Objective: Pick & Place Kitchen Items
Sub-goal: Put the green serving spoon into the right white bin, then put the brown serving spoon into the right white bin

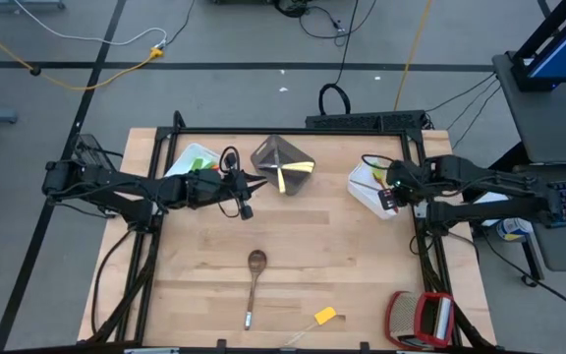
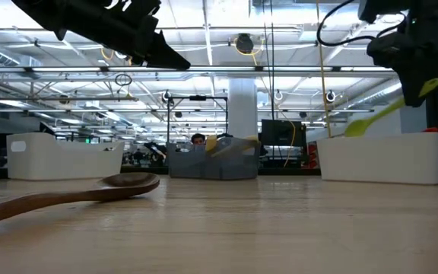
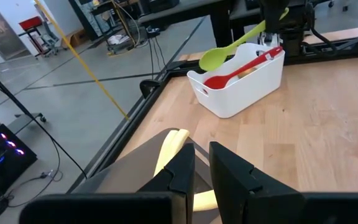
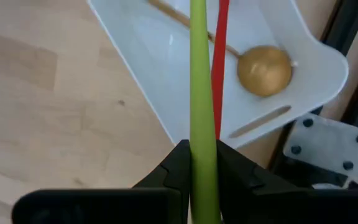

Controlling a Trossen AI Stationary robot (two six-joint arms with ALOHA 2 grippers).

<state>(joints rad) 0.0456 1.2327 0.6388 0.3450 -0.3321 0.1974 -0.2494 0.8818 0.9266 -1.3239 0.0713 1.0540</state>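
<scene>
My right gripper (image 1: 391, 193) is shut on a green spoon (image 2: 371, 122) above the white bin (image 1: 369, 193) at the table's right. That bin holds a gold spoon (image 4: 264, 70) and a red spoon (image 3: 241, 67). My left gripper (image 1: 251, 187) is slightly open and empty, raised beside the grey bin (image 1: 283, 165), which holds pale yellow utensils (image 3: 169, 149). A brown wooden spoon (image 1: 254, 280) and a small yellow piece (image 1: 324, 316) lie flat on the table near its front edge. My right gripper pinches the green spoon's handle (image 4: 199, 146) between its two fingers, coming from above. The spoon slants down away from the fingers, with its bowl (image 2: 353, 129) lowest, just over the white bin's rim. Whether the bowl touches the bin I cannot tell.
A second white bin (image 1: 193, 160) with a green item stands at the back left, partly under my left arm. A bulky red-and-silver object (image 1: 421, 320) sits at the front right corner. Bare wood lies between the bins and the wooden spoon.
</scene>
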